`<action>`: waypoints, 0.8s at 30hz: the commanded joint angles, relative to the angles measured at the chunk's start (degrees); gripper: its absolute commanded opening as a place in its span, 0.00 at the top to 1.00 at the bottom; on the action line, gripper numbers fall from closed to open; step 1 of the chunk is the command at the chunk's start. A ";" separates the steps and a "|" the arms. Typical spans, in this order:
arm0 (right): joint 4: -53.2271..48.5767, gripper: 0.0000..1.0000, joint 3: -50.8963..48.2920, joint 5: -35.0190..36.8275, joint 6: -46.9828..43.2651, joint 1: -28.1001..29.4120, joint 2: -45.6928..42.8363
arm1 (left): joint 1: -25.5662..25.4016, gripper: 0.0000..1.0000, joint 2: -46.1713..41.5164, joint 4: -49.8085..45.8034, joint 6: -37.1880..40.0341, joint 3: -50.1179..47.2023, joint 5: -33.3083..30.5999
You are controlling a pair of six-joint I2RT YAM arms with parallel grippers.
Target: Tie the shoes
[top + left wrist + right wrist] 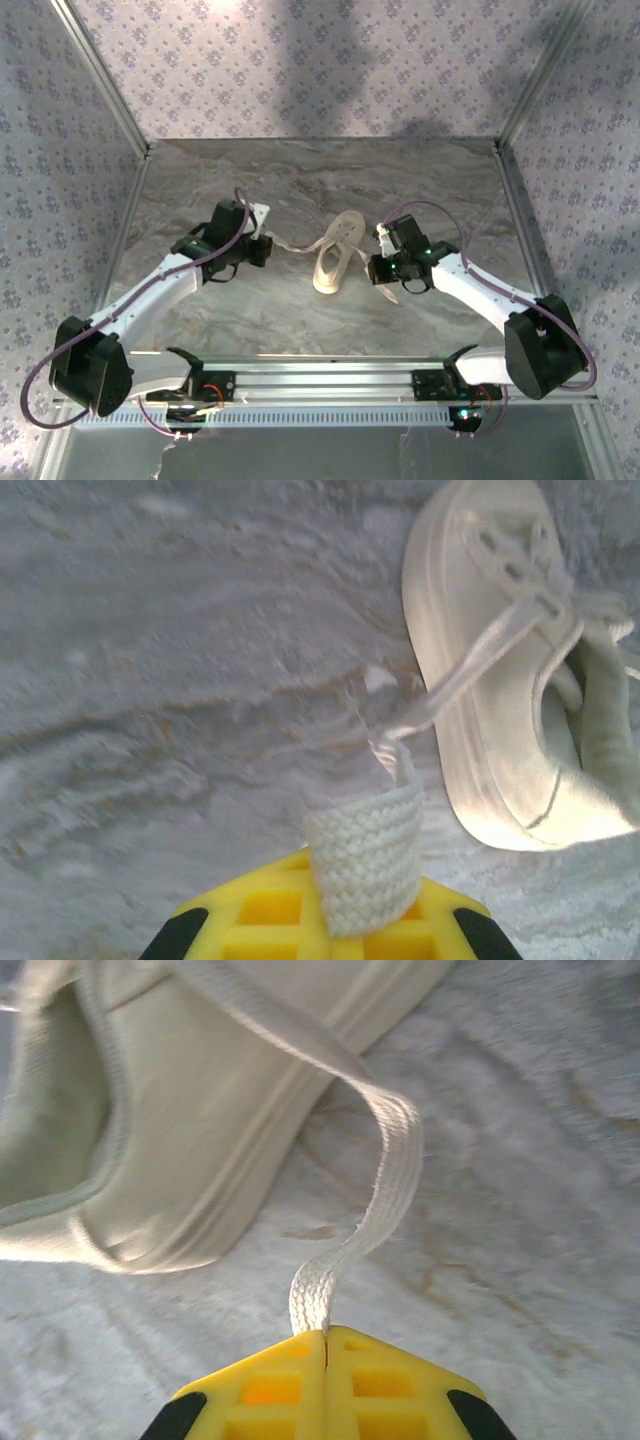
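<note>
Seemingly clamped — left gripper (pixel 325 930), right gripper (pixel 326 1360) hold sneaker (pixel 335 258) laces (pixel 395 1160).

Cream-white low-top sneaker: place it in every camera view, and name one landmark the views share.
Top external: cream-white low-top sneaker mid-table, between the two arms.
Left wrist: sneaker at upper right, toe toward the top edge.
Right wrist: sneaker at upper left, white lace trailing down from it.
Shared landmark: grey marbled tabletop under the sneaker.
</note>
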 commanded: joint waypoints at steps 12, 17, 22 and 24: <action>5.54 1.00 3.56 -20.01 6.43 0.40 -3.31 | -15.54 0.34 -4.89 10.19 -1.51 -7.78 -4.65; 9.10 1.00 3.10 -17.98 11.17 0.92 -3.57 | -17.26 0.36 -7.74 28.76 0.30 -13.90 1.27; 11.88 1.00 3.77 -15.51 16.44 2.04 -3.57 | -27.70 0.35 0.91 43.43 7.01 -13.49 -5.42; 12.16 1.00 4.54 -15.15 17.40 2.54 -3.48 | -29.06 0.35 5.41 45.49 6.84 -11.50 -6.18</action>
